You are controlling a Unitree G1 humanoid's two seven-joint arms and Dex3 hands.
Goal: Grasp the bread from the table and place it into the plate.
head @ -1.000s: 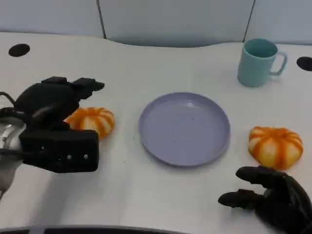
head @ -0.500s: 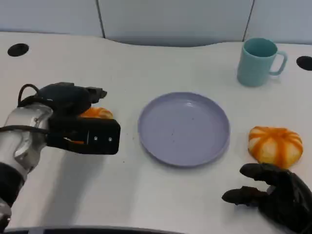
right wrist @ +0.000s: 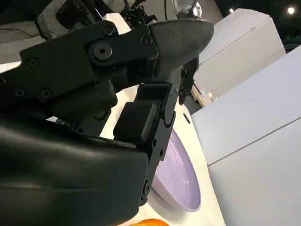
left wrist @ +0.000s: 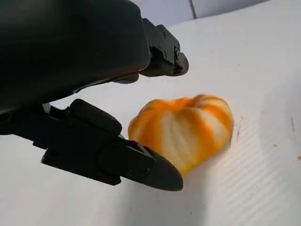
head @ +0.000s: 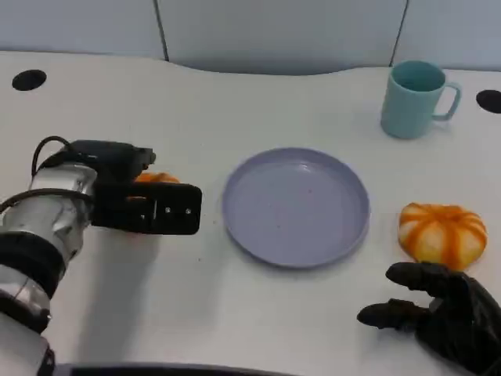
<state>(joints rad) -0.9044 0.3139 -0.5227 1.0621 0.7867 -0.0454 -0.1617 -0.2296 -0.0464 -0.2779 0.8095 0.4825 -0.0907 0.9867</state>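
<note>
White desk is seen across the whole head view, likely cleared so the task items sit within reach. Purple plate is set at frame centre, between the two breads, probably so either arm can drop into it. Left hand is placed at centre left of the frame over the left bread, fingers spread around it. In the left wrist view the bread lies on the desk at frame centre with fingers above and below it and a gap visible on the upper side, so the hand is judged to be parted for a grasp, nothing gripped yet. Right hand is parked at the lower right, fingers loosely apart, holding nothing; likely idle. Second bread rests at centre right, just above that hand. Teal mug stands at upper right, out of the way.

Left bread is mostly covered by the hand in the head view. Contact on the lower finger cannot be told. Right hand is cut off by the frame edge.
</note>
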